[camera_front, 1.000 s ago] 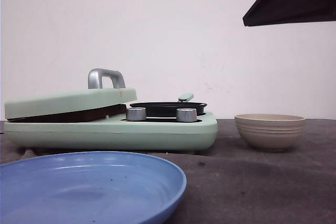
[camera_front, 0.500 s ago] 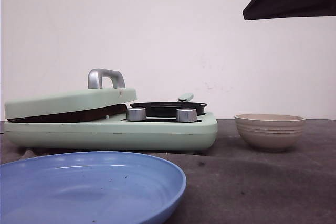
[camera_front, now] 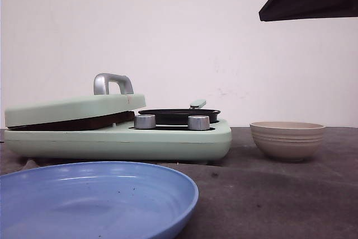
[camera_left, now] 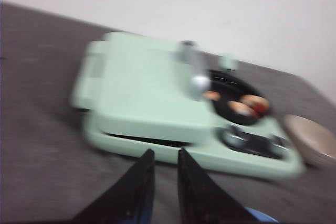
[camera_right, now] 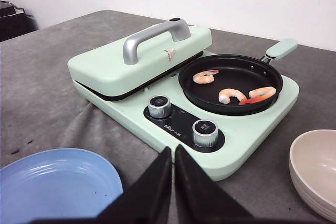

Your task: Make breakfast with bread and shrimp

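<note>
Even indoor light, one view badly blurred

Front and right wrist views are sharp and evenly lit, with soft shadows under the green cooker [camera_front: 120, 138] and beige bowl [camera_front: 287, 140]; the left wrist view is smeared throughout, probably motion blur, its lower right softest.

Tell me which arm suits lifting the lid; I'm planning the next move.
Left, probably. The left gripper points at the lid, partly open and empty. The right gripper faces the knobs and the pan side.
</note>
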Available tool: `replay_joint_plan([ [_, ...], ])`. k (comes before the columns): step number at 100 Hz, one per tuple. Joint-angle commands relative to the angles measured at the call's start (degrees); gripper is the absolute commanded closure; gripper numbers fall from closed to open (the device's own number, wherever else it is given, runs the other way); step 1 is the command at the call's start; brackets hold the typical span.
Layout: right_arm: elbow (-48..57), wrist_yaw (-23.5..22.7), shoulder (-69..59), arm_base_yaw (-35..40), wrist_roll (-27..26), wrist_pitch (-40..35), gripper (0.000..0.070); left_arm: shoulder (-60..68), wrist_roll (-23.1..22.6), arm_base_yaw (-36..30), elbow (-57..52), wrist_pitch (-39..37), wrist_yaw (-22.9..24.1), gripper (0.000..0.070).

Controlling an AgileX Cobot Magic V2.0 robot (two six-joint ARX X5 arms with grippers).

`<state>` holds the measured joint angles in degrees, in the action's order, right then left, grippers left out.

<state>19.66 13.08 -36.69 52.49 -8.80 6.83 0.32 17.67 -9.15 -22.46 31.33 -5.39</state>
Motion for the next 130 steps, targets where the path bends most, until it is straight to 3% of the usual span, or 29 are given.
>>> replay_joint_plan([
  [1, 0.3, 0.1, -0.3, 0.6, 0.4, 0.8, 0.0700, -0.1, -4.1, 0.7, 1.3, -4.8, 5.4, 0.0700],
  [7, 0.3, 0.1, -0.3, 0.6, 0.4, 0.8, 0.0700, -0.1, -8.4, 1.7, 4.5, -13.2, 8.6, 0.0700],
  [15, 0.3, 0.1, -0.3, 0.6, 0.4, 0.8, 0.0700, -0.1, -12.7, 3.7, 9.5, -24.5, 9.3, 0.0700],
  [25, 0.3, 0.1, -0.3, 0.6, 0.4, 0.8, 0.0700, -0.1, -13.4, 5.8, 14.9, -31.1, 8.3, 0.0700],
  [42, 0.3, 0.1, -0.3, 0.6, 0.4, 0.8, 0.0700, -0.1, -13.3, 9.0, 21.6, -33.0, 6.9, 0.0700],
  [52, 0.3, 0.1, -0.3, 0.6, 0.4, 0.9, 0.0700, -0.2, -13.7, 10.5, 21.7, -27.6, 4.3, 0.0658],
  [63, 0.3, 0.1, -0.3, 0.6, 0.4, 0.8, 0.0700, -0.2, -13.8, 11.1, 21.7, -20.3, 4.2, 0.0657],
  [130, 0.3, 0.1, -0.3, 0.6, 0.4, 0.9, 0.0700, 0.0, -14.0, 11.0, 21.6, -20.6, 2.5, 0.0660],
])
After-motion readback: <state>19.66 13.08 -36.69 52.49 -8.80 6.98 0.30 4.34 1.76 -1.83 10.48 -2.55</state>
